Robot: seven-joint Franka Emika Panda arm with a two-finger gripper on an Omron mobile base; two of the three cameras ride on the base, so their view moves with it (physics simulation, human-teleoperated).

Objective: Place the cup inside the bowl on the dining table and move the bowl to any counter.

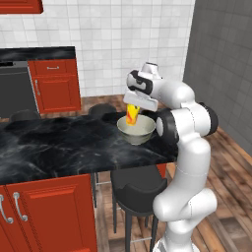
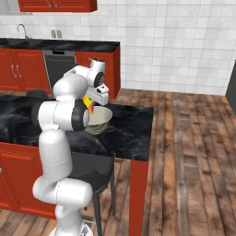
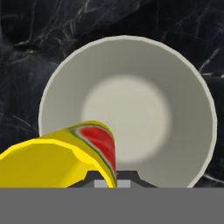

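Note:
The yellow cup (image 1: 131, 114) with its orange-red mark hangs tilted just above the pale grey-green bowl (image 1: 138, 132), held in my gripper (image 1: 133, 111), which is shut on it. In the hand view the cup (image 3: 65, 157) fills the lower left, and the bowl (image 3: 131, 109) lies directly below, its lighter inside bare. The bowl (image 2: 101, 120) stands near the right end of the black marble dining table (image 1: 59, 142). From the right base view my own arm partly hides the cup (image 2: 89, 105).
A dark round stool (image 1: 138, 189) stands under the table's near edge, another (image 1: 101, 109) on the far side. The wall-backed counter (image 1: 37, 53) with red cabinets and a dark appliance (image 1: 17, 91) lies behind. Open wooden floor (image 2: 193, 138) stretches to the right.

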